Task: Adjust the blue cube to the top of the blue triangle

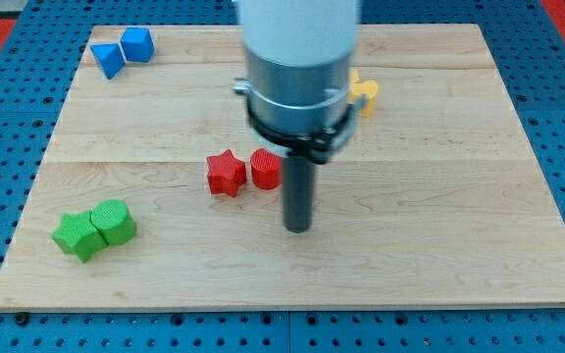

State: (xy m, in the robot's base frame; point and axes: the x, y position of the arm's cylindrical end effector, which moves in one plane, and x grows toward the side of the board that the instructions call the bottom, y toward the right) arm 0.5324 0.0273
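The blue cube [137, 44] sits at the board's top left corner. The blue triangle [108, 59] touches it on its left, slightly lower. My tip [298, 227] rests on the board near the middle, below and right of the red blocks, far from both blue blocks.
A red star [226, 173] and a red cylinder [265, 169] lie side by side left of the rod. A green star [77, 235] and a green block [114, 221] sit at the bottom left. A yellow block [364, 93] is partly hidden behind the arm. The wooden board [439, 196] lies on a blue pegboard.
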